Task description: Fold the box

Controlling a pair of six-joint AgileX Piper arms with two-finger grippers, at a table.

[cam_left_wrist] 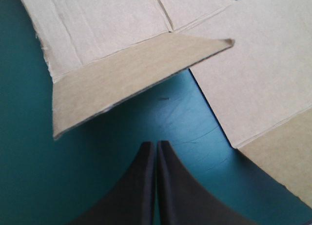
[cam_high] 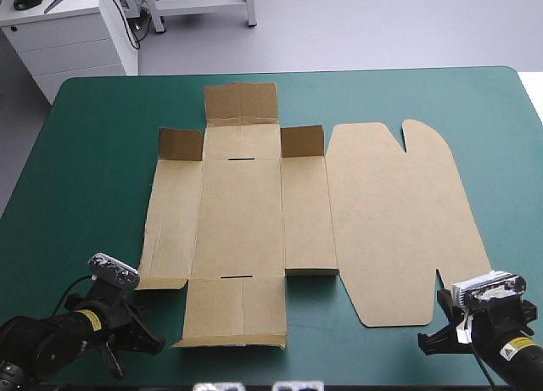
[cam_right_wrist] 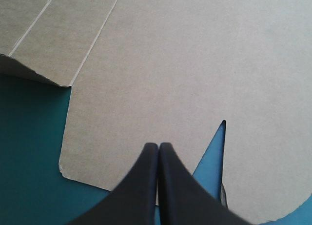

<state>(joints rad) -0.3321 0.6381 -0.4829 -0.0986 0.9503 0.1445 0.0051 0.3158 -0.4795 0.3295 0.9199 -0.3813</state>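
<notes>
Mostly flat box, both grippers pressed together

The brown box (cam_high: 254, 221) lies spread on the teal-green cover (cam_high: 102, 136), with a few small flaps tilted up. The left gripper (cam_left_wrist: 156, 144), fingers together, is off the box's near left corner, facing a raised flap (cam_left_wrist: 131, 81). The right gripper (cam_right_wrist: 158, 145), likewise closed, is at the box's near right corner.

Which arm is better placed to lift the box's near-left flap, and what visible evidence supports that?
Left. The left pincer, shut, points at that slightly raised flap of the box, just ahead of it. The right pincer, also shut, sits over the lid near its near edge, across the sheet.
</notes>
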